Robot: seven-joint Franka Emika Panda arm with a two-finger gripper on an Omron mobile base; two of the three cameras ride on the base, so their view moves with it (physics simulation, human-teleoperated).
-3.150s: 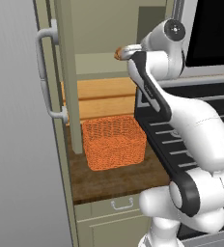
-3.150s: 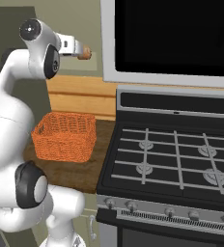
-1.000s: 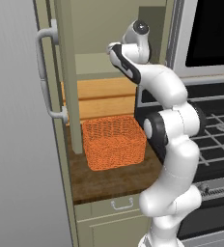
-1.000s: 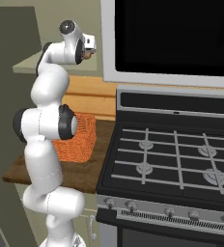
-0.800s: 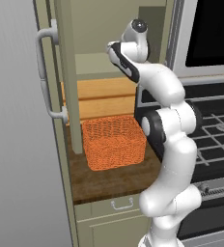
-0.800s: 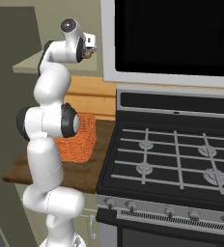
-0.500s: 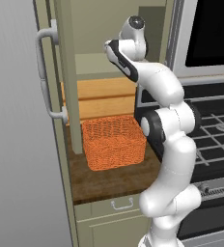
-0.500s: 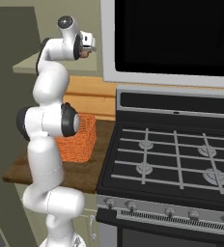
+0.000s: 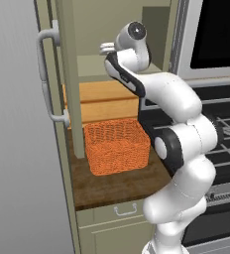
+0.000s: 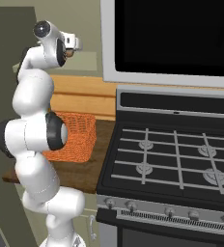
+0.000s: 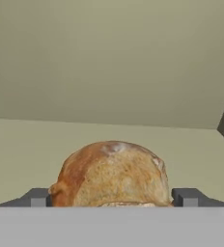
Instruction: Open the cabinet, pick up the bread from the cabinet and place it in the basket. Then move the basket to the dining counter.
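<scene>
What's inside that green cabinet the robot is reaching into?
A brown bread sits on the cabinet's pale shelf, between the hand's open fingers. The arm hides the rest of the shelf in the base views.

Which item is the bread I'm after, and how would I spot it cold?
Start at the open cabinet left of the stove, and look at its shelf above the orange basket. The bread sits on that shelf, between the open jaws of the gripper. It is a small rounded golden-brown loaf, solid and crusty, unlike the meshed orange basket below.
</scene>
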